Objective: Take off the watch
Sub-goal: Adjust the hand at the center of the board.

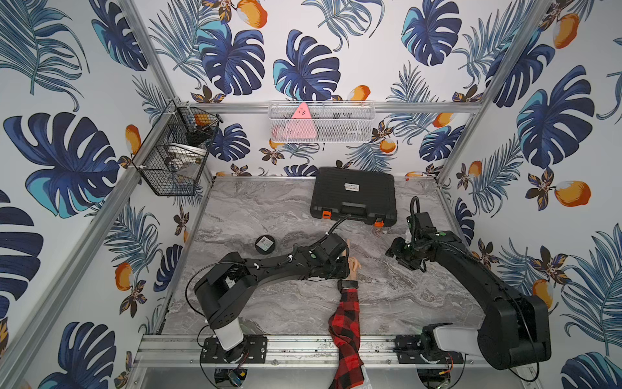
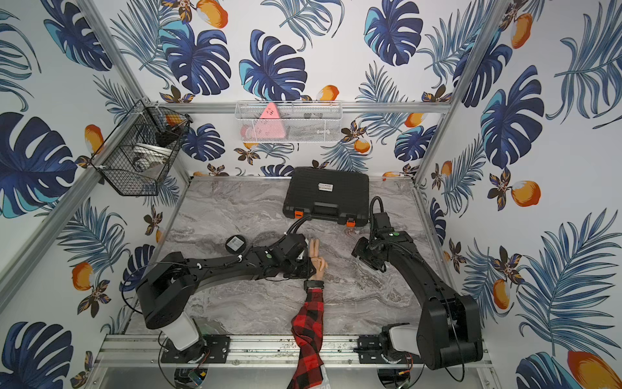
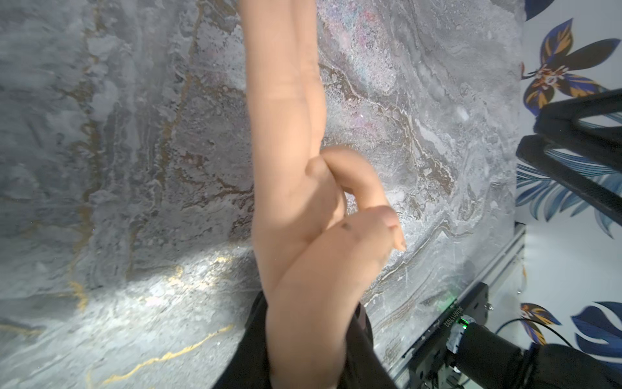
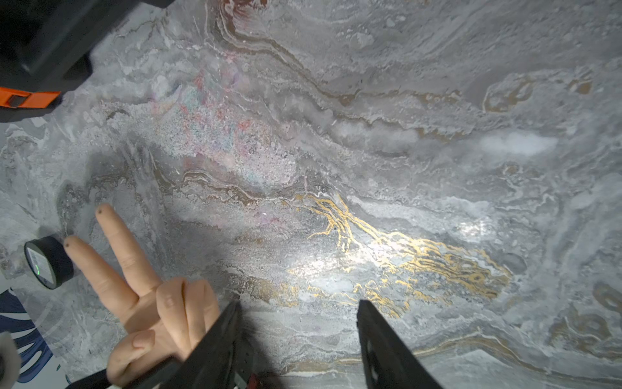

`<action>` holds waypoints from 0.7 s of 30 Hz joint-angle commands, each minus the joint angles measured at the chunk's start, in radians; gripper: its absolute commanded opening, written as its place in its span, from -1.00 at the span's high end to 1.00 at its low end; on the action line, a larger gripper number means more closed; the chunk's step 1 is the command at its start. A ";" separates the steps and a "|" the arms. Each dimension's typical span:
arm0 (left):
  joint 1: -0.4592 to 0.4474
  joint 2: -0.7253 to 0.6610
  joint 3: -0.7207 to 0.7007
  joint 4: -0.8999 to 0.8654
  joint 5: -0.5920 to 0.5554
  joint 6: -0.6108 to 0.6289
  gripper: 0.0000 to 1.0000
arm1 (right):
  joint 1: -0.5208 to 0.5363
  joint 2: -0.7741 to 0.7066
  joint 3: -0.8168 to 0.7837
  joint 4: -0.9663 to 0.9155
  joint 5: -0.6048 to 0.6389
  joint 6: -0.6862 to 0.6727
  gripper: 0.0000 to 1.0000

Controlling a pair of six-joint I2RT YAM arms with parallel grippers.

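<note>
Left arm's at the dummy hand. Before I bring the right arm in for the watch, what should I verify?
1. Hold: left gripper clamps the mannequin hand, jaws against both its sides: ok.
2. The right gripper is open and empty: ok.
3. The watch sits on the wrist, between the hand and the plaid sleeve: ok.
4. Watch's fastening visible: cannot tell, too small in the top views.
5. Right gripper at the watch: not ok, it hangs over bare marble table, apart from it.

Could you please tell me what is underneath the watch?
The watch sits around the wrist of the mannequin hand, between the hand and the red plaid sleeve. The wrist beneath the strap is covered, and the clasp cannot be seen. The left gripper clamps the hand.
</note>
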 commanded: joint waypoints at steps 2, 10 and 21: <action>0.064 -0.010 -0.094 0.326 0.243 -0.058 0.69 | 0.002 -0.005 0.013 -0.037 0.020 0.016 -0.15; 0.144 0.017 -0.108 0.305 0.376 0.037 0.64 | 0.020 -0.001 0.030 -0.030 -0.021 0.014 -0.14; 0.144 -0.057 0.023 -0.115 0.175 0.279 -0.09 | 0.166 0.021 0.089 -0.003 -0.075 -0.122 -0.31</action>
